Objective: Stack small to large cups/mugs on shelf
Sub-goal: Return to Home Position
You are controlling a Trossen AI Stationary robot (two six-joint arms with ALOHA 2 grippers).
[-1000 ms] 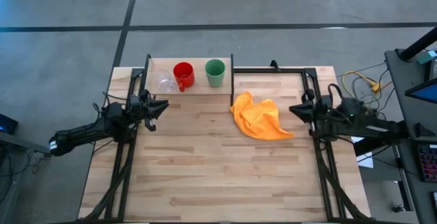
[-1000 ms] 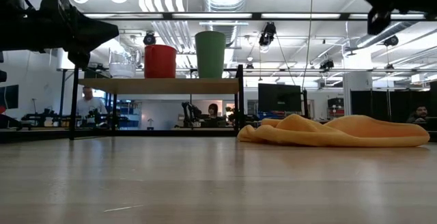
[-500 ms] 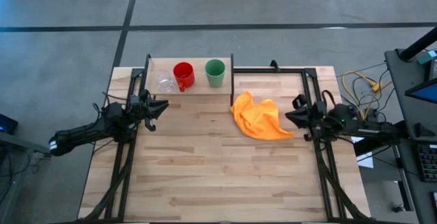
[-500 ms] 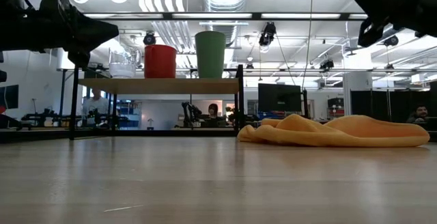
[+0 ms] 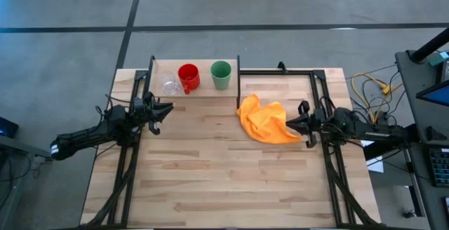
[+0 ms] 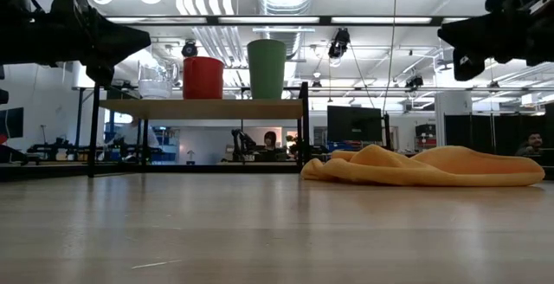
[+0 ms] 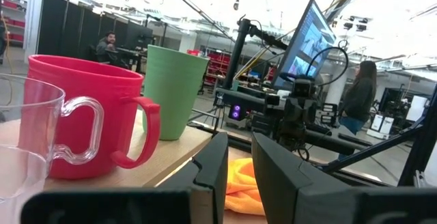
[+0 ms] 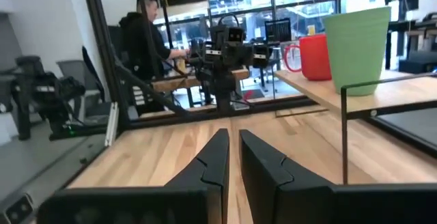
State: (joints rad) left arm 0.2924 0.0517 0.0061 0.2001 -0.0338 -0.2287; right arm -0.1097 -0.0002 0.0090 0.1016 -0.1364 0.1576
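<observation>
Three vessels are lined up on the shelf (image 5: 203, 92), just beyond the left hand (image 5: 163, 111): clear cup (image 5: 169, 85) nearest that hand, red mug (image 5: 188, 76) beside it, green cup (image 5: 221, 73) farthest. Ordering by size is judged to explain the row. Both hands are held narrow and empty above the surface (image 5: 210, 174). The right hand (image 5: 290, 123) is poised at the edge of the orange cloth (image 5: 265, 121), well apart from the shelf. Placing is judged complete, so nothing is gripped.
</observation>
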